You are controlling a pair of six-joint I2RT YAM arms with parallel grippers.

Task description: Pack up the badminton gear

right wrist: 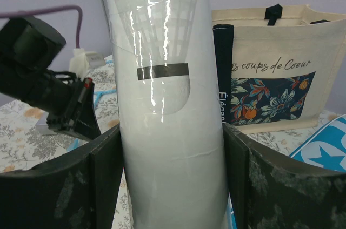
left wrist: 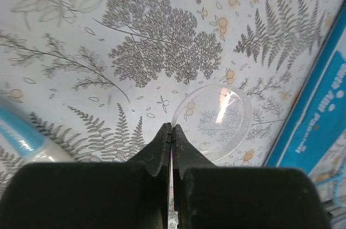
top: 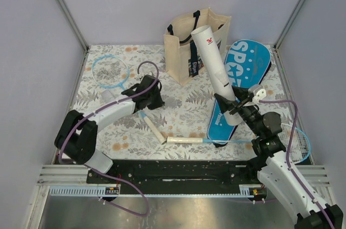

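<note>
Likely a robotics lab cell, plain grey panel walls [top: 162,2], aluminium corner posts [top: 65,10], fern-print table cover [top: 184,113]

Bright, even light from above leaves only soft shadows on the bench [top: 184,110], white glare streaks the long white tube [right wrist: 167,78], and the left gripper [left wrist: 172,132] looks blurred close up.

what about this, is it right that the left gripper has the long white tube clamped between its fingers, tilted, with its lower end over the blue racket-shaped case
Wrong arm: the right gripper clamps the long white tube between its fingers, as the right wrist view shows; the left gripper is shut on a clear plastic disc. Tilted, lower end over the blue racket-shaped case: correct.
</note>
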